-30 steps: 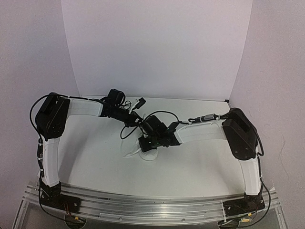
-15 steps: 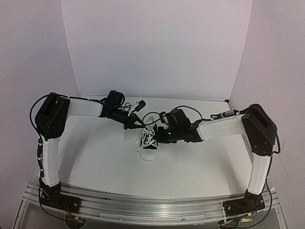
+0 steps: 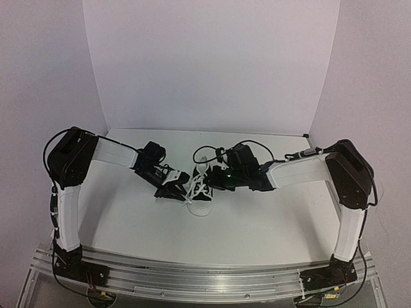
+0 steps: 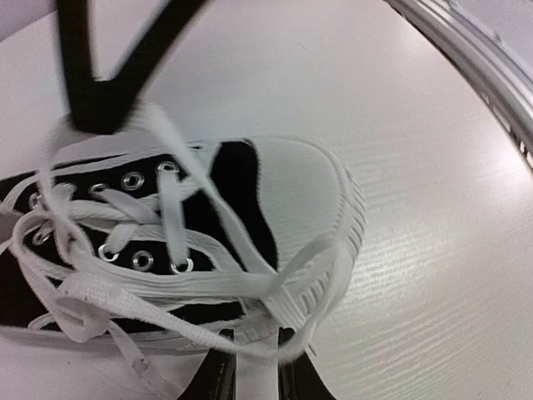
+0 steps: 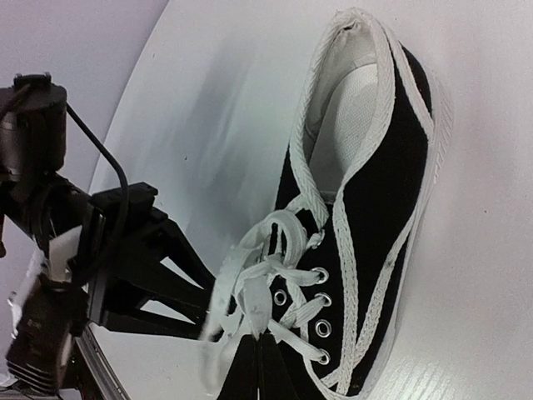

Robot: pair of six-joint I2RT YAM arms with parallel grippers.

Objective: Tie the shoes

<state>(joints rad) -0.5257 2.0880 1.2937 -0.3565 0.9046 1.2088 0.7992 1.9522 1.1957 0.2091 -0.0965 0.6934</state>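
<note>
The small black sneaker point(image 3: 203, 194) with white toe cap lies on the table between both grippers, toe towards the near edge. My left gripper point(image 3: 182, 188) is at its left side, partly open around a white lace point(image 4: 166, 283) that runs between its fingertips point(image 4: 218, 377). My right gripper point(image 3: 212, 178) is at the shoe's right side, shut on another lace strand point(image 5: 250, 279) lifted above the eyelets. The right wrist view shows the shoe point(image 5: 375, 208), its open collar and the left gripper point(image 5: 141, 267) beyond the laces. The toe cap point(image 4: 304, 196) shows in the left wrist view.
A metal rail point(image 3: 205, 279) runs along the table's near edge and also shows in the left wrist view point(image 4: 466, 50). White backdrop walls point(image 3: 212, 70) close the back and sides. Black cables point(image 3: 221, 153) loop over the right wrist behind the shoe.
The right arm swung off the shoe to its right side. The left gripper came forward from behind the shoe to its left side and now is opening around a lace.
</note>
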